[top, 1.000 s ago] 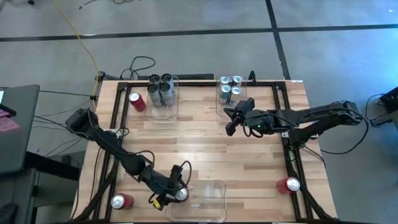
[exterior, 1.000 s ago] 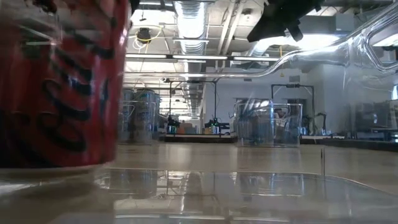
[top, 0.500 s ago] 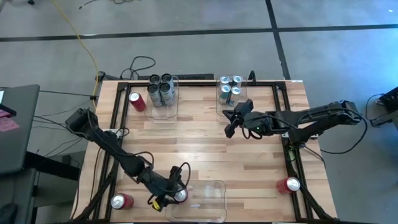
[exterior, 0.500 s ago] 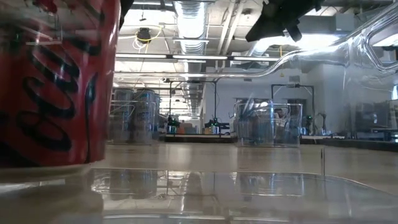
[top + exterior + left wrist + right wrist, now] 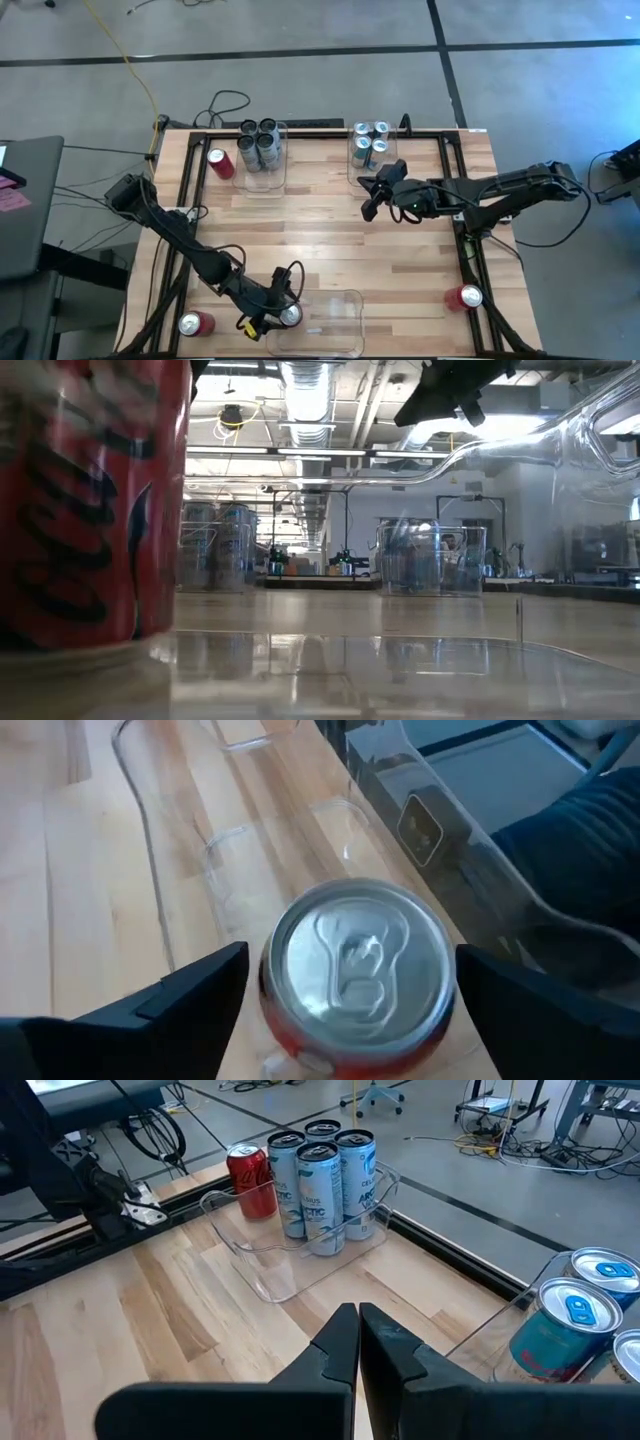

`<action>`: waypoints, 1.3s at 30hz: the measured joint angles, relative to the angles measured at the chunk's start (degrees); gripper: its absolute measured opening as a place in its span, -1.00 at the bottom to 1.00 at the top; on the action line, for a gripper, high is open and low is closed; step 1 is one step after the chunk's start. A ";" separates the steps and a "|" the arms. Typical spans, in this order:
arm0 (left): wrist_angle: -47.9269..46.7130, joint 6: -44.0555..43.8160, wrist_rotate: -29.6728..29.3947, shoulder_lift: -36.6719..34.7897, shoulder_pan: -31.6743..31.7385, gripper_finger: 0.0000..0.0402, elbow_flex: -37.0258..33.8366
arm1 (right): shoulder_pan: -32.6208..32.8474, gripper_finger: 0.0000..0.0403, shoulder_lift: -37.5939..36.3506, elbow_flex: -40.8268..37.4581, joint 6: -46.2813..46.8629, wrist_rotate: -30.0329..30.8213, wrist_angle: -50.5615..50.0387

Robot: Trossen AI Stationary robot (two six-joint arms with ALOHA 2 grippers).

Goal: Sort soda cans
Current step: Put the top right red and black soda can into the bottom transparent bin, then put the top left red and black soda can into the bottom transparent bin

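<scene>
My left gripper (image 5: 283, 308) is at the table's near edge, opening around an upright red soda can (image 5: 358, 965) with a silver top, inside the left end of a clear bin (image 5: 340, 300). That can fills the left of the low view (image 5: 90, 510). My right gripper (image 5: 372, 198) hovers shut over the table's middle right, near the far right bin (image 5: 352, 168) of silver-and-blue cans (image 5: 370, 142). The far left bin (image 5: 262, 182) holds several pale cans (image 5: 320, 1165). A red can (image 5: 218, 162) stands beside it. My left gripper straddles the red can at its upper side wall (image 5: 295, 1045), just below the silver top, one finger (image 5: 200, 995) on each side. The fingers come from above, slanting from the table's left. The can is upright; whether its base rests on the bin floor I cannot tell.
A red can (image 5: 195, 323) lies off the table's near left corner, and another red can (image 5: 465, 296) lies by the near right edge. Black frame rails run along the table's sides. Bare wood lies between the far bins and the near bin.
My left gripper has opened a little around the upright red can inside the near bin. In the low view the can has shifted leftward and its lettering has turned. My right arm has kept still.
</scene>
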 joint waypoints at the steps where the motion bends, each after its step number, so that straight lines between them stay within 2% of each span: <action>1: -0.46 -0.04 -0.06 -0.01 0.00 0.76 -0.01 | 0.00 -0.84 0.00 0.00 0.00 -0.01 0.00; 7: -1.92 0.06 -1.05 -0.33 0.04 0.81 0.07 | 0.04 -0.84 0.00 0.00 0.00 -0.02 0.00; 16: -13.52 2.13 -5.90 -6.12 0.02 0.81 6.49 | 0.04 -0.84 0.00 0.00 0.00 -0.02 -0.02; 18: -15.75 2.38 -7.80 -8.10 0.02 0.81 7.42 | 0.04 -0.84 0.00 0.00 -0.01 -0.02 -0.01; 20: -18.47 1.05 -12.50 -10.56 -0.02 0.81 7.73 | 0.04 -0.84 0.00 0.00 0.00 -0.02 -0.02; 26: -33.26 -10.21 -31.11 -18.64 0.00 0.81 7.75 | 0.09 -0.84 0.00 0.00 -0.03 -0.02 -0.04; 33: -51.01 -27.93 -48.09 -27.88 0.49 0.81 7.73 | 0.07 -0.84 0.00 0.00 -0.33 -0.02 -0.02; 35: -55.53 -34.94 -51.02 -30.37 1.69 0.81 7.73 | 0.07 -0.84 0.00 0.00 -0.35 -0.02 -0.02; 39: -64.96 -46.78 -51.61 -34.61 7.17 0.81 7.73 | 0.07 -0.84 0.00 0.00 -0.40 -0.02 0.09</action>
